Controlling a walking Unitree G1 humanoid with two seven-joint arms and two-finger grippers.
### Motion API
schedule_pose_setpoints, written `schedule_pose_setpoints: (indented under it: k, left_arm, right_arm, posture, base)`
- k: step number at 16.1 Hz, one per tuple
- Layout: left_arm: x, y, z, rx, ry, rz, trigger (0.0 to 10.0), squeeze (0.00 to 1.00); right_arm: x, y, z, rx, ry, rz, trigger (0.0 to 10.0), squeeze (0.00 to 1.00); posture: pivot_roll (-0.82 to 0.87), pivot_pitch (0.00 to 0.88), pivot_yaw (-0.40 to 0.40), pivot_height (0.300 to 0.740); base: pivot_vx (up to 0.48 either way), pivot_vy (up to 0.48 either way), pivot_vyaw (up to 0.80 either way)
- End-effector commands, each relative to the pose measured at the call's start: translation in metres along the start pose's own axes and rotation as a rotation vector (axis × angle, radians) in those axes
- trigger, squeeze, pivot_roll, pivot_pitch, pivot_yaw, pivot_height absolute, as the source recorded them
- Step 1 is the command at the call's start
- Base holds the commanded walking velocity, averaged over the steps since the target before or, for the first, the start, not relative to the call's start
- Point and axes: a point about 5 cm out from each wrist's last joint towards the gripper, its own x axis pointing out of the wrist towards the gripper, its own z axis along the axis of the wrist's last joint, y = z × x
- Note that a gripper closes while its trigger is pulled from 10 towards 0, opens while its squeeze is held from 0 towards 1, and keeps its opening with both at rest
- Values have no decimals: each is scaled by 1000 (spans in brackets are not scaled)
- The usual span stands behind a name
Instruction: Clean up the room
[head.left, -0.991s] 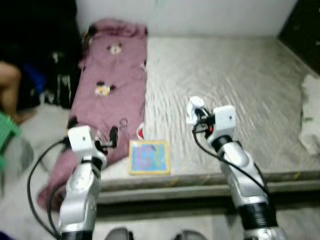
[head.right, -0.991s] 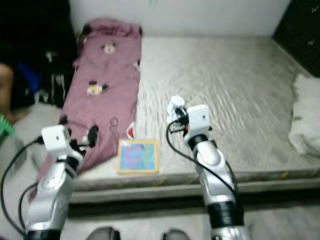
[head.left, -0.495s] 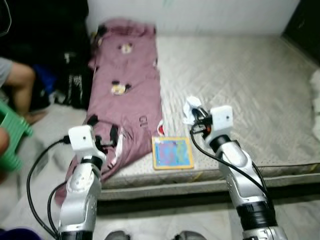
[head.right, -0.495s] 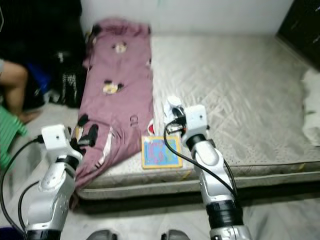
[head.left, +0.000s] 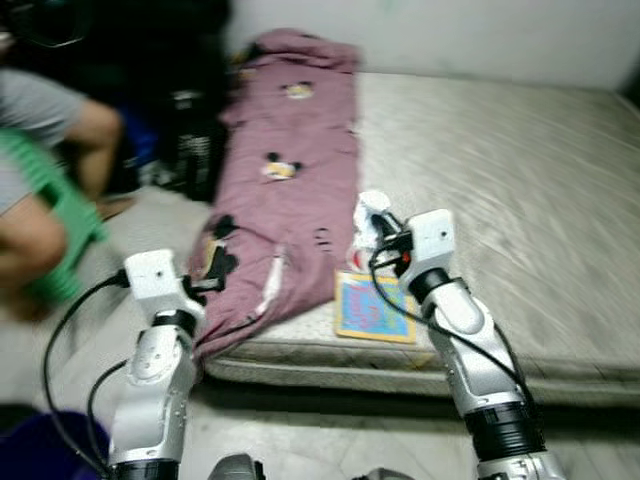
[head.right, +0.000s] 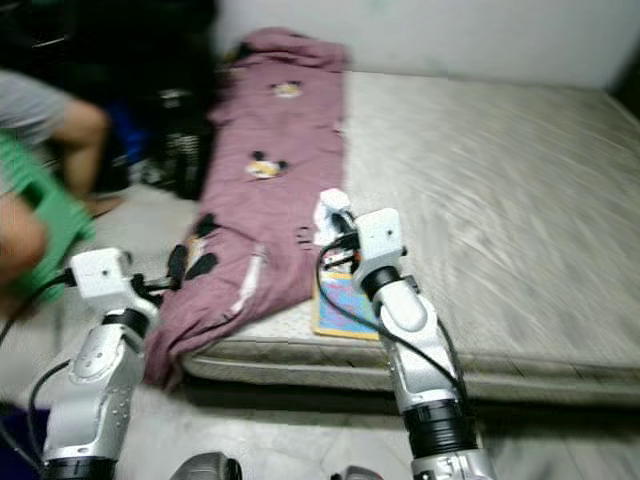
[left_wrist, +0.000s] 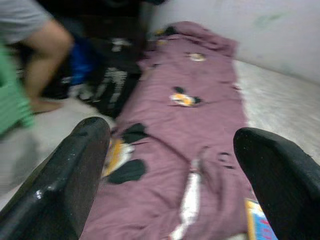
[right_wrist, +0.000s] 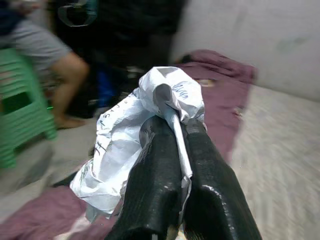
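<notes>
The right gripper (right_wrist: 172, 165) is clamped tight on a crumpled white paper (right_wrist: 135, 145), the sheet pinched between its 2 black fingers (right_wrist: 155, 185) and bunched up over their tips. It hangs over the mattress (head.left: 520, 190), with a colourful picture book (head.left: 372, 308) lying just below and beside it near the mattress edge. To that gripper's left, a maroon blanket (head.left: 290, 180) with cartoon prints runs the length of the mattress and spills off toward the floor. The left gripper (left_wrist: 170, 165) hovers near the blanket's drooping end, its 2 fingers spread wide with nothing between them. Further left of it, a person (head.left: 50, 130) sits on a green plastic stool (head.left: 60, 215).
</notes>
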Motion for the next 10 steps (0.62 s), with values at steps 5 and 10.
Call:
schedule_pose_setpoints:
  k: [5,10]
  left_arm:
    - [2,-1,-1,0,6,11,10000,0]
    - [3,-1,0,-3,4,18,10000,0]
  right_arm:
    - [3,1,8,-19,-35,12,10000,0]
    - [4,1,7,-6,-34,11,10000,0]
  posture:
    - [-83,0,-23,740]
    - [-81,0,-23,740]
  base:
    - [0,0,800]
    - [0,0,800]
